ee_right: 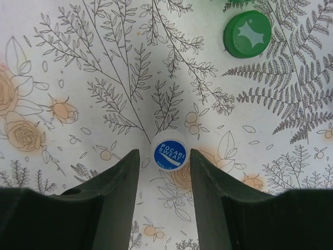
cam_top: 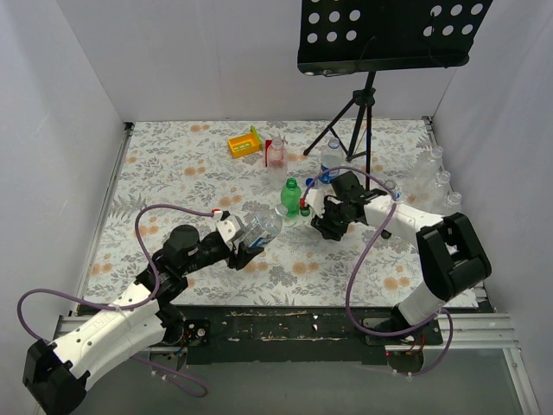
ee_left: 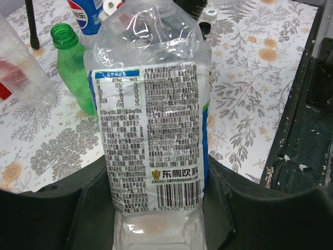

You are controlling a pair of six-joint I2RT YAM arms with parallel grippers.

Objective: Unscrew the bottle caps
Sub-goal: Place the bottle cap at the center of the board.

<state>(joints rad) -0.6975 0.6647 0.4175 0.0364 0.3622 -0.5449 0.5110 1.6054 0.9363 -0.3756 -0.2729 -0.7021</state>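
The left gripper (cam_top: 251,242) was clamped on a clear bottle (ee_left: 151,130). Its two dark fingers (ee_left: 88,208) pressed on both sides of the bottle, low down near the bottom end. The bottle had a white label full of small print, and it was lifted off the table. Its top ran out of the left wrist picture, so I could not tell if a cap was on it. The right gripper (ee_right: 164,156) pointed down at the flowery table cloth (ee_right: 78,78), and its fingers (ee_right: 117,192) were spread apart with nothing held in them. A blue and white cap (ee_right: 169,152) lay flat on the cloth right between the two tips, very close to the one on the right of the picture. A green cap (ee_right: 247,34) lay well apart from it, also flat. A small white cap (ee_left: 209,13) lay on the cloth past the held bottle. There were more than three loose caps that I could count. For bottles, there was the one held, one green bottle (ee_left: 73,73) standing with no cap on its neck, one Pepsi bottle with a blue band (cam_top: 331,160) just behind it by the legs of a black music stand (cam_top: 384,35), one pinkish bottle, and about three see-through bottles (cam_top: 442,180) by the right wall. One yellow box (cam_top: 244,143) sat near the pinkish bottle.
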